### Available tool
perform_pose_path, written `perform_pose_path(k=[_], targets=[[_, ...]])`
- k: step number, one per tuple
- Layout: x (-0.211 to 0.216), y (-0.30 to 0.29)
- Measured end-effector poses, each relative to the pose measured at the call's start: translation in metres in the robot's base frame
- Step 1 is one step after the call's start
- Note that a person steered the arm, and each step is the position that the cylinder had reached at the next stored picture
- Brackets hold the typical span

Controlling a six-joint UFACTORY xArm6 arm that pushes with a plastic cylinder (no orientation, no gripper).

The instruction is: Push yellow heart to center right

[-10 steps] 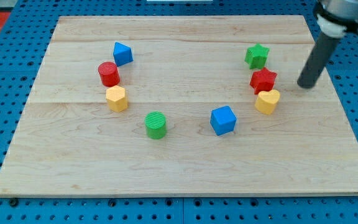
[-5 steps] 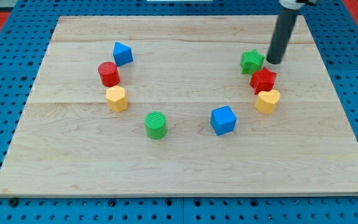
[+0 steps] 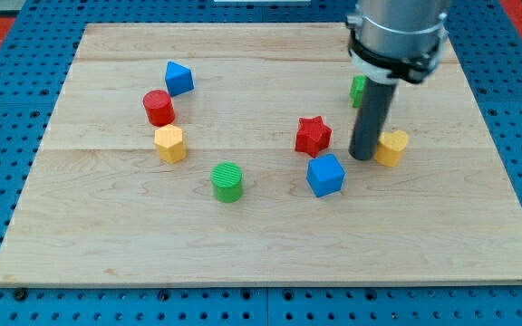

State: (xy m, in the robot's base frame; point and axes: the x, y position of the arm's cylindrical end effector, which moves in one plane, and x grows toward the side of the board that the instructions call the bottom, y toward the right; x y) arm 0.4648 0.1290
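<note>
The yellow heart (image 3: 391, 147) lies on the wooden board (image 3: 261, 244) at the view's right, a little below mid height. My tip (image 3: 362, 157) stands just left of it, touching or nearly touching its left side. The red star (image 3: 313, 135) lies left of my tip. The blue cube (image 3: 325, 175) sits just below and left of my tip. The green star (image 3: 358, 90) is mostly hidden behind the rod, above the heart.
A blue block (image 3: 178, 78), a red cylinder (image 3: 159, 108) and a yellow hexagon block (image 3: 169, 143) form a cluster at the view's left. A green cylinder (image 3: 227, 181) stands at the lower middle. The board's right edge runs well to the right of the heart.
My tip swept from the board's right edge, up past the green star, then down and left between red star and heart. The red star slid left. The heart barely moved.
</note>
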Motion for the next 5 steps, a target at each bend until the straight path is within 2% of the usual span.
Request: perform_pose_path(k=[2, 4, 5], targets=[[0.007, 0.057], [-0.013, 0.048], [-0.039, 0.058]])
